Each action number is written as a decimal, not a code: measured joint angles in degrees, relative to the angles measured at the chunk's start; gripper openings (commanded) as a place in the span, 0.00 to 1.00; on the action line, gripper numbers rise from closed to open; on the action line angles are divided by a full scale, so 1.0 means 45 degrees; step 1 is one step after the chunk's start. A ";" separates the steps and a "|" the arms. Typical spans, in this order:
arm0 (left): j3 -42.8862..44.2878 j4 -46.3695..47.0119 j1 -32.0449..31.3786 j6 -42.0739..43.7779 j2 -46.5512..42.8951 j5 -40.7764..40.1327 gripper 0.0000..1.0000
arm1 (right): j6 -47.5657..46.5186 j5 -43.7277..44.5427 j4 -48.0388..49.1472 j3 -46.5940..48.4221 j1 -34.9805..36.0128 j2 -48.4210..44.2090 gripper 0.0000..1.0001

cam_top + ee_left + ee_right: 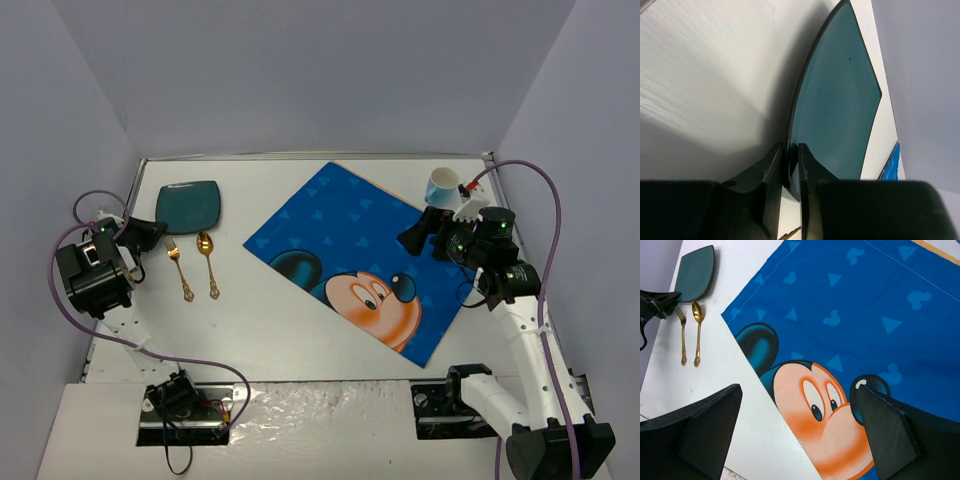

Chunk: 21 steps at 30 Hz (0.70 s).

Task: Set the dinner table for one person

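A teal square plate [188, 204] lies at the far left of the white dinner table [270, 335]. In the left wrist view my left gripper [790, 153] is shut on the near rim of the plate [840, 95], one finger above the rim and one below. From above, the left gripper [150, 232] sits at the plate's left corner. A gold fork [180, 270] and gold spoon [208, 263] lie just right of it. My right gripper [797, 390] hangs open and holds nothing above the blue Mickey Mouse placemat [865, 315].
A white and blue paper cup [440, 185] stands at the back right, past the placemat's far corner and behind the right gripper [415, 238]. Grey walls close in the table on three sides. The right wrist view also shows the plate [695, 272], fork [682, 337] and spoon [697, 332].
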 measured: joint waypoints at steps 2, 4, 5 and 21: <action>0.0001 0.0096 -0.0001 -0.0271 -0.0005 0.0138 0.00 | 0.0000 0.0000 -0.0003 -0.0045 0.0000 -0.0100 0.96; 0.0001 0.0332 -0.0007 -0.0671 -0.0005 0.0314 0.00 | 0.0003 0.0000 0.0000 -0.0073 0.0000 -0.0173 0.96; -0.0002 0.0461 -0.0010 -0.0881 -0.0007 0.0403 0.00 | 0.0005 0.0000 0.0001 -0.0086 0.0000 -0.0208 0.96; -0.0543 0.2117 -0.0452 -0.4974 -0.1271 0.1222 0.00 | 0.0111 0.0000 -0.0004 -0.0135 0.0000 -0.0717 0.96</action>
